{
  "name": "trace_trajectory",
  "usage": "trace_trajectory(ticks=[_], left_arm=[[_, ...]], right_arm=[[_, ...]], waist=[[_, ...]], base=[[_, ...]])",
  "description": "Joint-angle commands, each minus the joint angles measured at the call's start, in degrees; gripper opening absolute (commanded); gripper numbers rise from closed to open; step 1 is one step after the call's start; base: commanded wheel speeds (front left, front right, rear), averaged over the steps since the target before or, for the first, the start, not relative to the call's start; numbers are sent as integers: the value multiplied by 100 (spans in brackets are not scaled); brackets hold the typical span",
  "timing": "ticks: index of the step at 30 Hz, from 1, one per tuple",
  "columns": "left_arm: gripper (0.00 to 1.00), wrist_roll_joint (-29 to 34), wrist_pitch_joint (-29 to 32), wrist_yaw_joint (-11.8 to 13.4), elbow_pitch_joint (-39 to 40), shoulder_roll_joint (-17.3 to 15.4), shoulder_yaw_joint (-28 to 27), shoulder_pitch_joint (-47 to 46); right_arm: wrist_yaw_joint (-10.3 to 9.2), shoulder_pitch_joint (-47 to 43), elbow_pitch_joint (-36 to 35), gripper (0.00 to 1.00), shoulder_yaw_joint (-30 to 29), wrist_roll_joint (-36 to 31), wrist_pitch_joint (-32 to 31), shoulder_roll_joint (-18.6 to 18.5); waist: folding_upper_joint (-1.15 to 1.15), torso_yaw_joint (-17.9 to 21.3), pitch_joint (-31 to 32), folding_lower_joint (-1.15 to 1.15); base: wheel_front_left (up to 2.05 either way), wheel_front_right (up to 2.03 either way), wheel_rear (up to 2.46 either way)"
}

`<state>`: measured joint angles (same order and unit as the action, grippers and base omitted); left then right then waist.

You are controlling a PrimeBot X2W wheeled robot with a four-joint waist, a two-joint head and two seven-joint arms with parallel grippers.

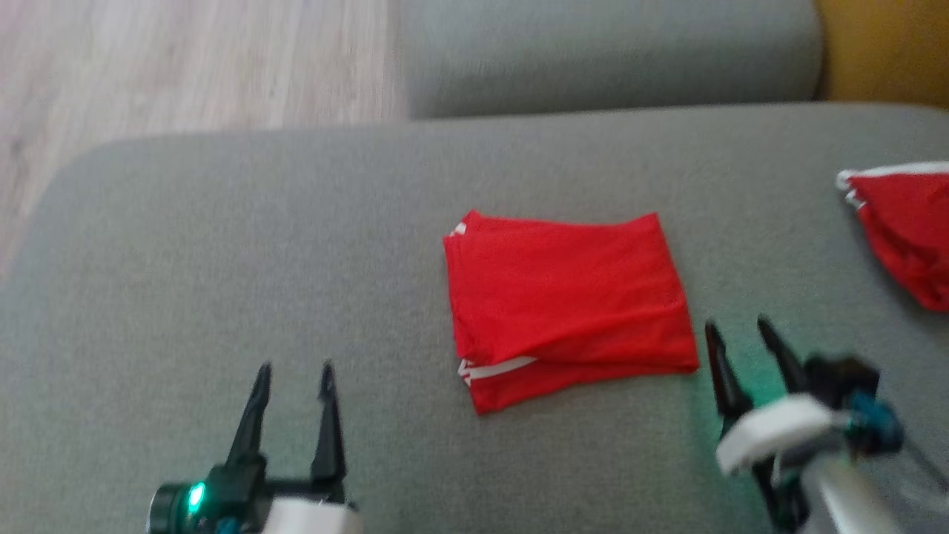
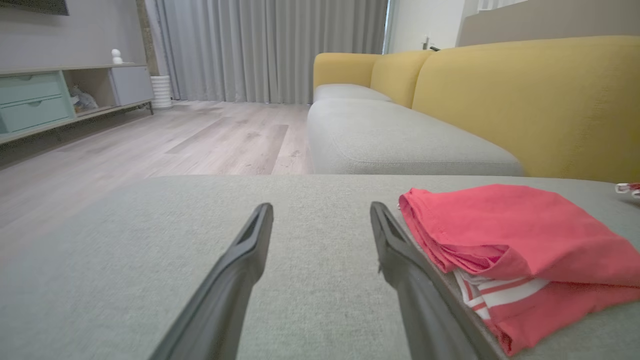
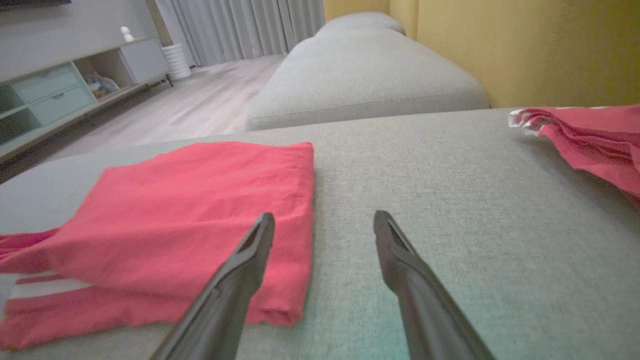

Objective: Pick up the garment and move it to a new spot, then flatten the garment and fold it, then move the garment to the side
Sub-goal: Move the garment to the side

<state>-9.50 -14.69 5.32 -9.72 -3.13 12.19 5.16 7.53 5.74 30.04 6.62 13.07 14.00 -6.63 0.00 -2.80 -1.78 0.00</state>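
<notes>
Left gripper (image 1: pixel 296 367): fingers spread wide, holding nothing, tips over bare grey cushion (image 1: pixel 222 259). Right gripper (image 1: pixel 737 324): fingers also wide apart, holding nothing, tips low over the cushion.

Folded red garment (image 1: pixel 563 297) lies flat on the cushion between the two grippers, roughly rectangular, with white stripes showing at its near-left corner and a bit of white at its far-left corner. It lies to the right of the left gripper, near it but apart. In the left wrist view the right finger overlaps the garment's stripe edge; contact can't be told. The right gripper sits just beside the garment's near-right corner. In the right wrist view the left finger crosses over the folded edge, while the right finger is over bare fabric.

Second red garment (image 1: pixel 908 230) with white trim sits at the far right of the cushion, well apart from the folded one.

Containers: low cabinet (image 2: pixel 30 100) across the wood floor (image 1: pixel 148 59), pale green drawers shut. Its open compartment (image 2: pixel 85 95) holds something crumpled, too blurry to name. White ribbed bin (image 2: pixel 161 92) by the curtain (image 2: pixel 270 45), contents not visible.

Yellow sofa backrest (image 2: pixel 525 100) stands behind the cushions.
</notes>
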Motion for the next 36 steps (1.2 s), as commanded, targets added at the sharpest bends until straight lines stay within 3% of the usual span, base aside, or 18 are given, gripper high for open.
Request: trace_trajectory(ticks=[1, 10, 11, 12, 17, 22, 28, 36], left_arm=[[100, 110, -30, 39, 239, 24, -65, -413], [100, 187, -30, 188, 198, 24, 317, -766], [100, 214, -30, 209, 193, 24, 345, -798], [100, 239, -30, 231, 198, 24, 368, -824], [100, 213, -30, 371, 340, 24, 335, -864], [100, 167, -30, 395, 578, 24, 281, -981], [100, 160, -30, 400, 658, 25, 245, -1345], [100, 270, -30, 249, 548, 25, 146, -1766]], right_arm=[[-4, 630, 187, 100, 119, 20, -78, -147], [-4, 1921, 1826, 100, 308, 430, -553, -116], [-4, 1992, 1975, 45, 368, 494, -604, -96], [-4, 2052, 2081, 0, 443, 554, -613, -85], [-4, 2246, 2208, 0, 626, 743, -342, -170], [-4, 2604, 2016, 0, 821, 558, -105, -575], [-4, 3087, 1304, 0, 659, 210, -165, -1399], [-4, 3182, -171, 0, 91, -280, -992, -2408]], waist=[[0, -103, -294, 0], [0, -368, -779, 0], [0, -382, -808, 0], [0, -393, -839, 0], [0, -299, -986, 0], [0, 100, -1340, 0], [0, 729, -1845, 0], [0, 1303, -2260, 0]], base=[[0, 0, 0], [0, 0, 0], [0, 0, 0], [0, 0, 0], [0, 0, 0], [0, 0, 0], [0, 0, 0], [0, 0, 0]])
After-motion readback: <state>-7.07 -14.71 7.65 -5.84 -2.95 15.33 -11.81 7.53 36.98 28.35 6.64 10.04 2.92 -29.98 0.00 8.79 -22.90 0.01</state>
